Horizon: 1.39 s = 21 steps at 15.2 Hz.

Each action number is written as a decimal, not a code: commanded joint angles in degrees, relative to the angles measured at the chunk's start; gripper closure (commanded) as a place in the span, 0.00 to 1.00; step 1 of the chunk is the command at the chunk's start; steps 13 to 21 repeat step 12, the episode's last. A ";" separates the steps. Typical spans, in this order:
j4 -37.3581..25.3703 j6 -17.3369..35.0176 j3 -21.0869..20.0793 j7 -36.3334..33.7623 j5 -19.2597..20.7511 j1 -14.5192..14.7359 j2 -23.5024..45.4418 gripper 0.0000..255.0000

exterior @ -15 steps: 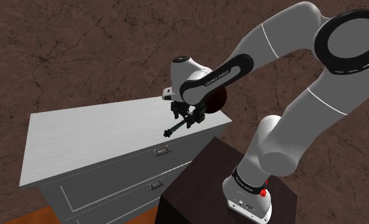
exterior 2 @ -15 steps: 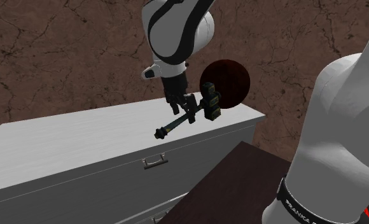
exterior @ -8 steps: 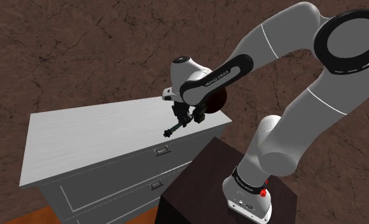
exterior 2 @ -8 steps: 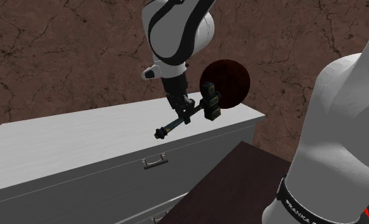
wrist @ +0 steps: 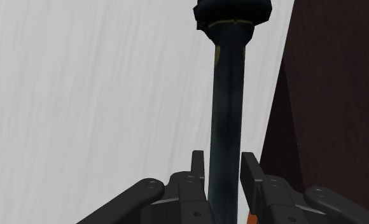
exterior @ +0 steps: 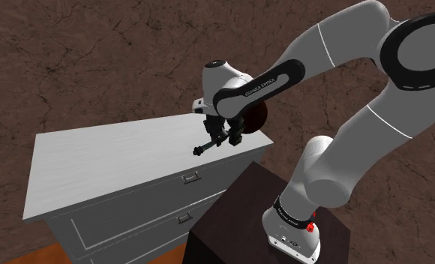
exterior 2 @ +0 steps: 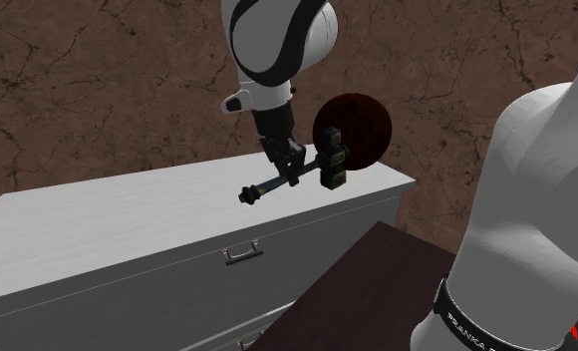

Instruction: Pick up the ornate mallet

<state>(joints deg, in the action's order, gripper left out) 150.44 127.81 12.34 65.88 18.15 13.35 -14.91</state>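
Up a little goes the gripper [exterior: 222, 137] since the earlier pictures, and the thin end of the mallet [exterior: 208, 145] comes up with it, so the handle lies flatter than before. The mallet's chunky head hardly changes its place.

The two black fingers [wrist: 198, 167] are almost closed and squeeze the mallet's dark handle [wrist: 228, 114] between them, one on each side. The handle runs straight out from the fingers to a round knob with a thin yellow ring.

In the second exterior view, the gripper [exterior 2: 292, 172] hangs straight down from the white arm and grips the mallet [exterior 2: 272, 185] near the middle of its handle. The head is on that view's right and the knob end points to its left. The mallet is over the white dresser [exterior 2: 108, 229], close to its right end in that view. I cannot tell if the head touches the top.

A dark round thing [exterior 2: 362, 125] sits just behind the mallet's head. A small metal drawer handle [exterior 2: 239, 254] is on the dresser's front. The dark brown stand [exterior: 231, 217] is just beside the dresser. The wall [exterior: 96, 60] is brown and cracked.
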 commanded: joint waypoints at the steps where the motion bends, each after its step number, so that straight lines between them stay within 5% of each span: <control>1: -0.68 -1.73 -0.13 0.29 -0.23 0.07 -1.04 1.00; 10: -4.10 -9.79 -0.80 1.60 -1.14 0.31 -5.75 1.00; 21: -4.17 -9.92 -0.81 1.62 -1.15 0.32 -5.83 1.00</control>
